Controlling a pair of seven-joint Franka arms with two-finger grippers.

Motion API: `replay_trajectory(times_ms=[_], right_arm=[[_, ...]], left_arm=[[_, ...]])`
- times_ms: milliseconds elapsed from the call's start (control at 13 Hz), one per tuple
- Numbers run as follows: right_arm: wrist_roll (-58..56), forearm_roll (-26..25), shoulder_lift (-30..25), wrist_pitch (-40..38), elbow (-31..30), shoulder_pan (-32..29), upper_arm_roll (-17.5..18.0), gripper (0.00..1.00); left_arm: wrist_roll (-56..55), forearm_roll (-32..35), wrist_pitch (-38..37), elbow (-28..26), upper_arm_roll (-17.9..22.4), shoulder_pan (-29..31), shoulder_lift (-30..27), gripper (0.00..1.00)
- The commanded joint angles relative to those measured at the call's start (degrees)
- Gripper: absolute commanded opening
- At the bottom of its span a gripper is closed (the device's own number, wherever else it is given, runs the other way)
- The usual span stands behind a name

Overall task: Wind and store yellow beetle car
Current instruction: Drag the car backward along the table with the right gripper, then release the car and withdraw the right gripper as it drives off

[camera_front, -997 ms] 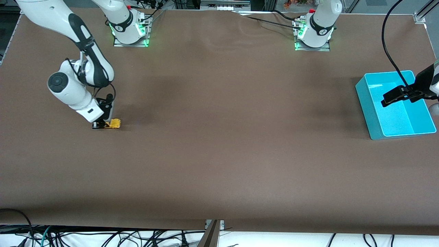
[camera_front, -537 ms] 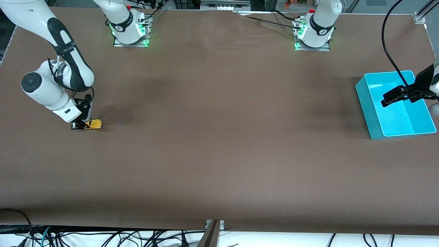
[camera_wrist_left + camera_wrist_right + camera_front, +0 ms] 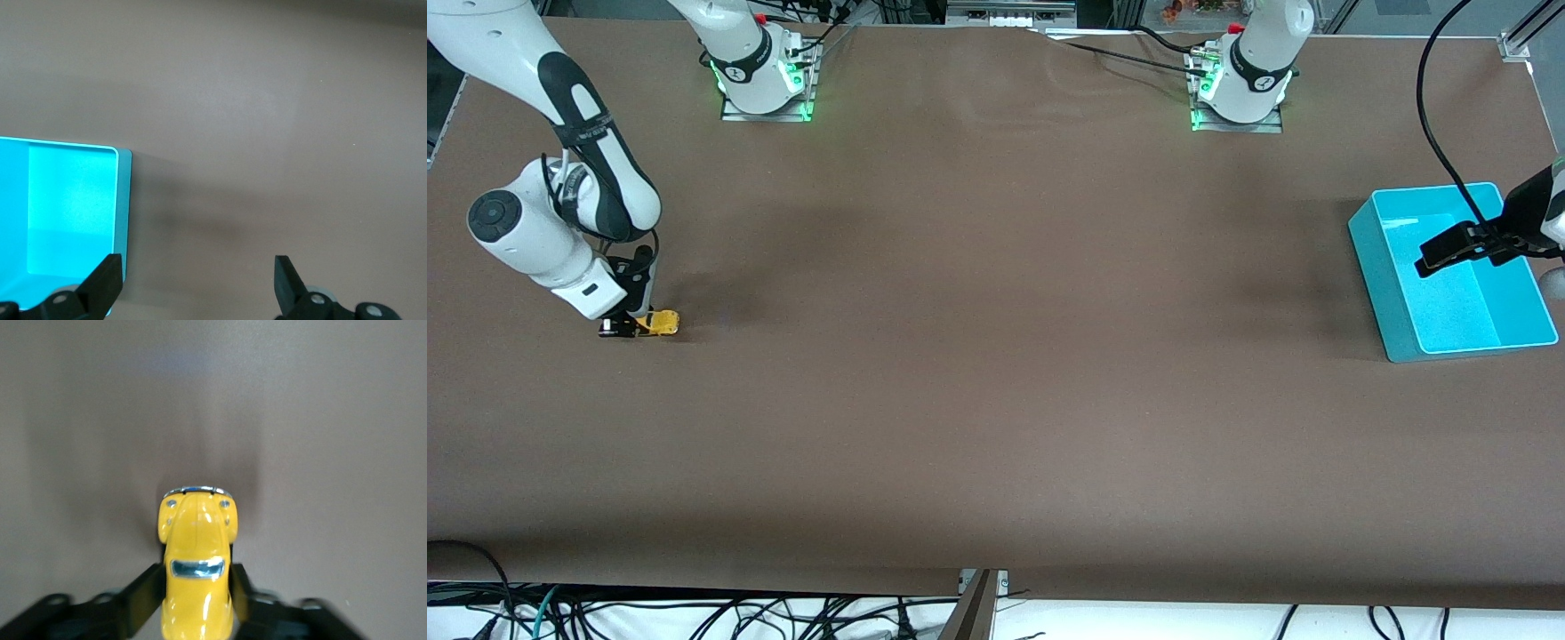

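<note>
Front view: yellow beetle car (image 3: pixel 660 322) sits on the brown surface (image 3: pixel 996 400) at middle left of frame, wheels down, with the right end effector (image 3: pixel 633 326) low around its tail end; whether the grip is firm or loosening I cannot tell. Turquoise bin (image 3: pixel 1383 284) is at far right, nothing in it that shows, so storing is not done; my read is the winding stage is in hand. Left end effector (image 3: pixel 1440 256) hangs over the bin, waiting. Left wrist view: left end effector (image 3: pixel 197 283) spread wide, holding nothing, bin corner (image 3: pixel 123 200) at lower left. Right wrist view: car (image 3: pixel 197 577) lower centre, glossy yellow rounded hood, chrome bumper, dark windscreen, black fingers (image 3: pixel 143 593) flanking its sides.
</note>
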Motion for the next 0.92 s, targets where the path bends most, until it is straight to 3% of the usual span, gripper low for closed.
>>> replay_trajectory(times_ms=[0, 307, 460, 843], right_arm=[[-0.80, 0.19, 2.69, -2.96, 4.41, -0.67, 2.38, 1.00], [-0.80, 2.74, 1.09, -28.70, 21.87, -0.24, 3.62, 1.00], [-0.71, 2.74, 1.09, -33.39, 25.77, -0.15, 3.62, 1.00], [4.27, 4.49, -2.33, -36.04, 27.27, -0.23, 3.44, 1.00]], left_arm=[[0.47, -0.50, -0.30, 0.68, -0.33, 0.61, -0.29, 1.00], [0.47, -0.50, -0.39, 0.68, -0.33, 0.61, -0.29, 1.00], [0.47, -0.50, -0.39, 0.68, -0.33, 0.61, -0.29, 1.00], [0.38, -0.50, -0.30, 0.68, -0.33, 0.61, -0.29, 1.00]])
